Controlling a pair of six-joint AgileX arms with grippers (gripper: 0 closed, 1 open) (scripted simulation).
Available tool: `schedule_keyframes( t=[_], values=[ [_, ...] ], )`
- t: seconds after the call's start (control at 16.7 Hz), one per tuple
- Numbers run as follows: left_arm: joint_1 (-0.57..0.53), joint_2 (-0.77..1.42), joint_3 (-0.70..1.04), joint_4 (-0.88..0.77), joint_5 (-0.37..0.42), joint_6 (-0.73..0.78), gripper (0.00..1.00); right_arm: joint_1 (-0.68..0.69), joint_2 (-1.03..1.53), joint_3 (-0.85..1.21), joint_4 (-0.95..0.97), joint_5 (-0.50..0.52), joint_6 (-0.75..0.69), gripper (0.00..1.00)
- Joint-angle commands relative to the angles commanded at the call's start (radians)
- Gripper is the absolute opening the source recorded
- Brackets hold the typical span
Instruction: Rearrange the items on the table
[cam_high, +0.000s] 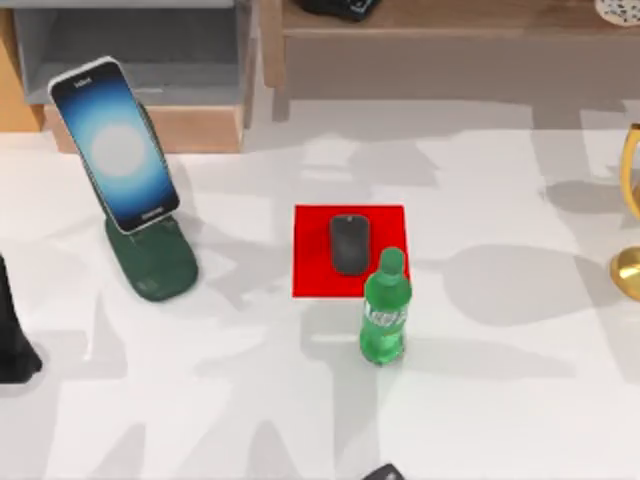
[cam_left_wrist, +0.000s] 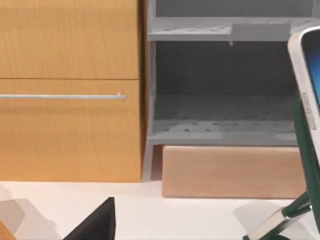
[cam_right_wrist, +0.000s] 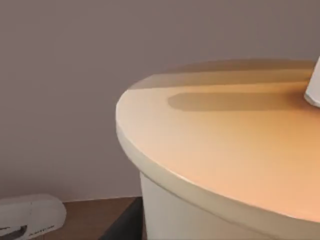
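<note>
My left tool is low at the table's left edge; can't tell its grip. Phone leans on a green stand, near that tool, ahead and to its right, before the shelf. Mouse lies on the red mat, well right of it. Bottle is upright at the mat's near right corner. Right tool, grip unclear, is just beside the cup, straw in its lid.
</note>
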Motion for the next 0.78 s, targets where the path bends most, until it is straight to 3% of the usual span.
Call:
schedule_keyframes(
  t=[0.36, 0.78],
  values=[
    [0.0, 0.0, 0.0, 0.0, 0.0, 0.0, 1.0, -0.06, 0.078, 0.15, -0.124, -0.162, -0.025, 0.0],
    [0.0, 0.0, 0.0, 0.0, 0.0, 0.0, 1.0, -0.06, 0.078, 0.155, -0.128, -0.17, -0.025, 0.0]
  ],
)
